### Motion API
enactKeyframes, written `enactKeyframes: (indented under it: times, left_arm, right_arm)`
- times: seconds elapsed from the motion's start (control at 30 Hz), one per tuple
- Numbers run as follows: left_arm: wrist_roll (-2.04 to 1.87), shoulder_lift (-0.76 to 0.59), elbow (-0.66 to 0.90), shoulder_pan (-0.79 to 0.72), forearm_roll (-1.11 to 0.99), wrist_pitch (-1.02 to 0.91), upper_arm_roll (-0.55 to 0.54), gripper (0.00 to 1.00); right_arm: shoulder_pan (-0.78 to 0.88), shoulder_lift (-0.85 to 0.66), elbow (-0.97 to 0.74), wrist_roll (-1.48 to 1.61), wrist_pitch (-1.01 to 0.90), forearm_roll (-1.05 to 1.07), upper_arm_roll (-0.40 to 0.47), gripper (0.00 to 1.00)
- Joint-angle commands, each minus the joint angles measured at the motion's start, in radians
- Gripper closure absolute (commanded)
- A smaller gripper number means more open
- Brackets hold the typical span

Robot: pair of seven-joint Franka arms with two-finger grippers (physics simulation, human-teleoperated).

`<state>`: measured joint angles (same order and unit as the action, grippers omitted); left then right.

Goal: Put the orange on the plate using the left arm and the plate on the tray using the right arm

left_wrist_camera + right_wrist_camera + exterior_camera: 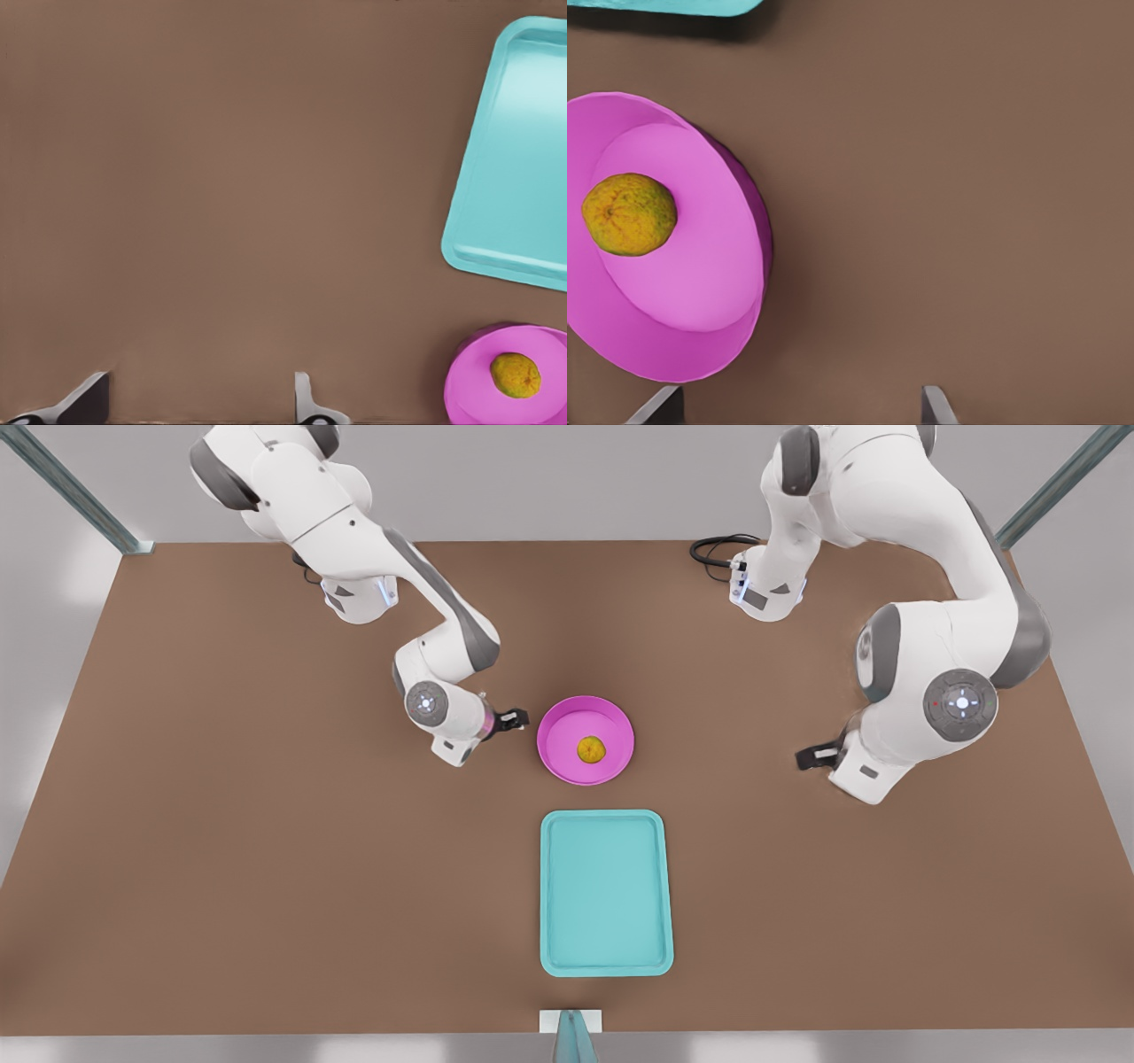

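Orange (591,749) already sitting mid-plate (560,726), plate on table centre, just short of tray's (605,957) near short edge, not touching it. Right gripper (802,409) low beside plate, rim just off one fingertip, fingers spread wide, empty; probably nearer arm for plate lift, needs short slide to straddle rim. Left gripper (199,403) also wide open, empty, hanging well away on plate's other side, waiting, wrist angled toward tray.

orange (591,749) in the plate (561,731), tray (556,886) just in front of the plate, both on the table (221,850)
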<state>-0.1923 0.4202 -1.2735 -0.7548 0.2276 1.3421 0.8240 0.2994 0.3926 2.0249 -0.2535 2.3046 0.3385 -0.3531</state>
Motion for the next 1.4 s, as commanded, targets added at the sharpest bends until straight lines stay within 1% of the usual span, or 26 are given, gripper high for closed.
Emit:
enactKeyframes:
  times: [0.0, 0.03, 0.07, 0.1, 0.13, 0.17, 0.2, 0.23, 0.27, 0.47, 0.53, 0.6, 0.67, 0.7, 0.8, 1.0, 1.03, 1.07, 1.1, 1.2, 1.3, 1.37]
  left_arm:
    - [0.338, -0.021, 0.017, 0.051, 0.056, -0.242, 0.026, 0.00]
    - [0.312, -0.053, 0.023, 0.127, 0.056, -0.247, -0.043, 0.00]
    - [0.269, -0.081, 0.074, 0.494, 0.018, -0.239, -0.459, 0.00]
    - [0.205, -0.124, 0.036, 0.584, -0.075, -0.143, -0.600, 0.00]
    - [0.211, -0.265, -0.150, 0.583, -0.097, 0.032, -0.620, 0.00]
    - [0.214, -0.294, -0.175, 0.582, -0.113, 0.031, -0.617, 0.00]
    - [0.215, -0.253, -0.129, 0.583, -0.113, -0.050, -0.623, 0.00]
    - [0.214, -0.204, -0.067, 0.583, -0.114, -0.061, -0.621, 0.00]
    - [0.217, -0.204, -0.061, 0.583, -0.110, -0.060, -0.615, 0.00]
    - [0.218, -0.170, -0.060, 0.595, -0.102, -0.029, -0.612, 0.00]
    - [0.330, -0.178, -0.060, 0.595, -0.102, -0.027, -0.589, 0.00]
    - [0.294, -0.170, -0.064, 0.595, -0.110, -0.029, -0.589, 0.00]
    - [0.274, -0.166, -0.070, 0.594, -0.111, -0.034, -0.588, 0.00]
    - [0.258, -0.158, -0.072, 0.594, -0.111, -0.056, -0.588, 0.00]
    - [0.254, -0.150, -0.072, 0.594, -0.110, -0.063, -0.588, 0.00]
    - [0.238, -0.156, -0.070, 0.592, -0.113, -0.073, -0.588, 0.00]
    - [0.237, -0.153, -0.067, 0.592, -0.113, -0.073, -0.588, 0.00]
    - [0.237, -0.149, -0.069, 0.592, -0.113, -0.072, -0.588, 0.00]
    - [0.237, -0.150, -0.069, 0.592, -0.113, -0.075, -0.588, 0.00]
    - [0.238, -0.159, -0.067, 0.592, -0.111, -0.107, -0.588, 0.00]
    - [0.238, -0.156, -0.061, 0.594, -0.113, -0.116, -0.586, 0.00]
    - [0.240, -0.153, -0.063, 0.592, -0.111, -0.119, -0.588, 0.00]
  right_arm:
    - [0.000, 0.043, -0.008, -0.345, 0.240, 0.080, -0.007, 0.00]
    - [0.000, 0.058, -0.024, -0.314, 0.237, 0.085, -0.012, 0.00]
    - [0.000, 0.074, -0.034, -0.284, 0.236, 0.088, -0.012, 0.00]
    - [0.001, 0.078, -0.041, -0.282, 0.236, 0.088, -0.014, 0.00]
    - [0.003, 0.084, -0.043, -0.282, 0.236, 0.088, -0.014, 0.00]
    - [0.009, 0.101, -0.046, -0.280, 0.236, 0.088, -0.018, 0.00]
    - [0.009, 0.110, -0.052, -0.271, 0.234, 0.088, -0.018, 0.00]
    - [0.007, 0.126, -0.051, -0.227, 0.234, 0.093, -0.018, 0.00]
    - [0.006, 0.130, -0.049, -0.217, 0.231, 0.096, -0.017, 0.00]
    - [0.024, 0.198, -0.083, -0.193, 0.231, 0.093, -0.017, 0.00]
    - [0.040, 0.216, -0.098, -0.193, 0.231, 0.093, -0.017, 0.00]
    - [0.056, 0.227, -0.101, -0.193, 0.231, 0.093, -0.017, 0.00]
    - [0.063, 0.235, -0.101, -0.113, 0.231, 0.093, -0.017, 0.00]
    - [0.063, 0.241, -0.110, -0.063, 0.201, 0.093, -0.017, 0.00]
    - [0.078, 0.278, -0.149, -0.061, 0.185, 0.093, -0.018, 0.00]
    - [0.107, 0.299, -0.167, -0.044, 0.185, 0.086, -0.018, 0.00]
    - [0.107, 0.307, -0.170, -0.013, 0.185, 0.086, -0.017, 0.14]
    - [0.107, 0.310, -0.170, -0.013, 0.185, 0.086, -0.017, 0.22]
    - [0.107, 0.315, -0.170, -0.013, 0.185, 0.086, -0.018, 0.26]
    - [0.106, 0.324, -0.172, -0.013, 0.185, 0.088, -0.018, 0.36]
    - [0.104, 0.324, -0.176, -0.017, 0.168, 0.090, -0.018, 0.52]
    - [0.101, 0.322, -0.178, -0.015, 0.148, 0.091, -0.018, 0.66]
